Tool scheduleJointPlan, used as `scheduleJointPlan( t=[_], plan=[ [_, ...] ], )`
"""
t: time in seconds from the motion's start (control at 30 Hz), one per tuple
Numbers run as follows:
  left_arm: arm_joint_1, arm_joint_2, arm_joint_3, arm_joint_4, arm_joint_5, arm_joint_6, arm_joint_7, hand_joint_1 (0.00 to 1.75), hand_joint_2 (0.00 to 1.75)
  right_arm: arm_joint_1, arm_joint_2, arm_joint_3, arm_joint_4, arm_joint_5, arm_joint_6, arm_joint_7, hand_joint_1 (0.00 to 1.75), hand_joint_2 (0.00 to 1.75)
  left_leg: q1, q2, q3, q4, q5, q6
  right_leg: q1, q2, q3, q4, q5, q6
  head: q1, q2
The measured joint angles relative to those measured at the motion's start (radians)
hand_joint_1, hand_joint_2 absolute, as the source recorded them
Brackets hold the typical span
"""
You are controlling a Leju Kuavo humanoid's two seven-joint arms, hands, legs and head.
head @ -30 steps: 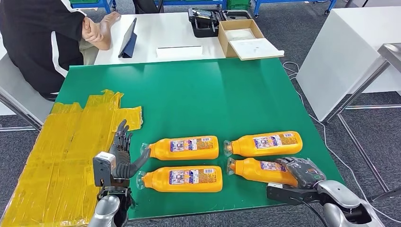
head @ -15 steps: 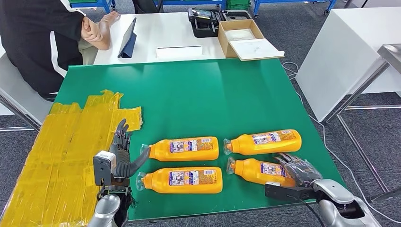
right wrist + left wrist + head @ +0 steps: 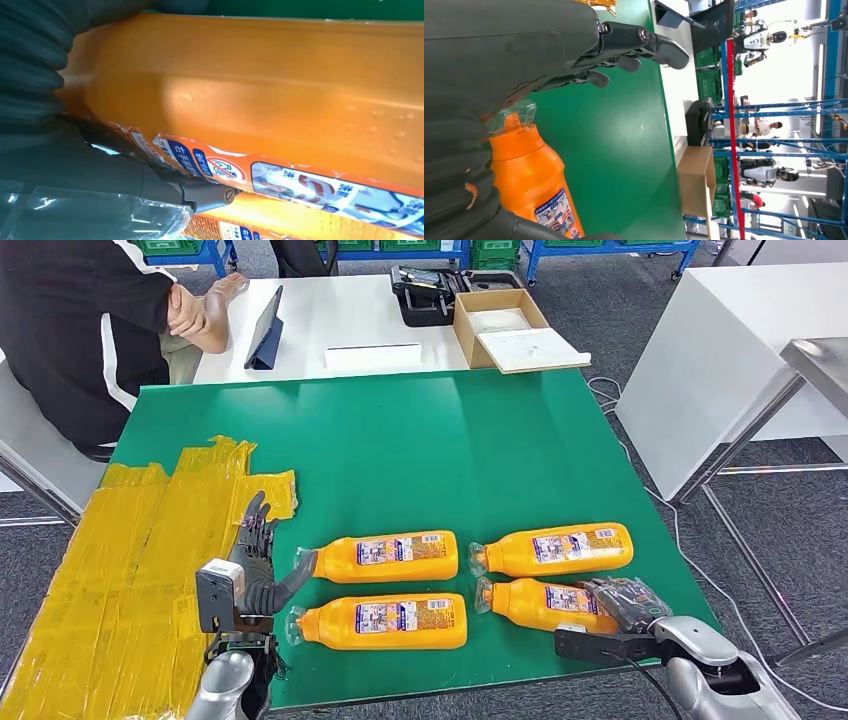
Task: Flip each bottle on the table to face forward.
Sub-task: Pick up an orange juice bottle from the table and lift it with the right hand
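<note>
Four orange bottles with clear caps lie on their sides on the green table (image 3: 420,450), caps pointing left: far-left bottle (image 3: 390,555), far-right bottle (image 3: 555,548), near-left bottle (image 3: 385,620), near-right bottle (image 3: 535,603). My right hand (image 3: 628,600) grips the base end of the near-right bottle, whose orange body (image 3: 250,90) is pressed close against the hand in the right wrist view. My left hand (image 3: 255,560) is open with fingers spread, its thumb by the far-left bottle's cap. In the left wrist view a bottle (image 3: 534,185) lies beside the spread fingers (image 3: 624,37).
A yellow taped patch (image 3: 130,560) covers the table's left side. A person in black (image 3: 80,320) sits at the far left. Behind the green table, a white table carries a tablet (image 3: 268,330) and a cardboard box (image 3: 500,325). Another white table (image 3: 720,350) stands at right.
The camera has tipped a little, shifting the whole picture. My right hand has stayed on the near-right bottle, which now lies less tilted. The left hand has not moved.
</note>
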Motion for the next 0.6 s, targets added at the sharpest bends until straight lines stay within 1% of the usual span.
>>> scheduleJointPlan(
  t=[0.2,0.43,0.53,0.6],
  plan=[
    [-0.003,0.0,0.0,-0.003,0.0,-0.002,-0.001,0.0,1.75,0.003,0.002,-0.001,-0.003,-0.015,-0.018,-0.02,1.75,1.75,0.001,0.001,-0.001,0.0,0.004,0.0,0.0,0.001,0.004,0.0,0.001,-0.001,0.0,0.0],
    [-0.001,0.0,0.001,-0.002,0.0,-0.002,-0.002,0.0,1.75,0.014,0.013,-0.002,-0.011,-0.022,-0.046,-0.043,1.75,1.75,0.004,0.002,-0.001,0.0,0.001,-0.004,0.0,0.003,0.004,0.0,0.0,-0.002,0.0,0.0],
    [0.001,0.0,0.001,-0.002,0.0,-0.001,-0.004,0.0,1.75,0.025,0.029,-0.004,-0.023,-0.029,-0.104,-0.085,1.75,1.75,0.005,0.001,-0.003,0.0,0.002,-0.004,0.0,0.002,0.003,0.0,0.0,-0.002,0.0,0.0],
    [0.004,0.0,0.002,-0.002,0.0,0.001,-0.006,0.0,1.75,0.036,0.053,-0.006,-0.046,-0.022,-0.154,-0.111,1.75,1.75,0.005,-0.002,-0.006,0.0,0.004,-0.004,0.0,0.001,0.001,0.0,0.0,-0.003,0.0,0.0]
  ],
)
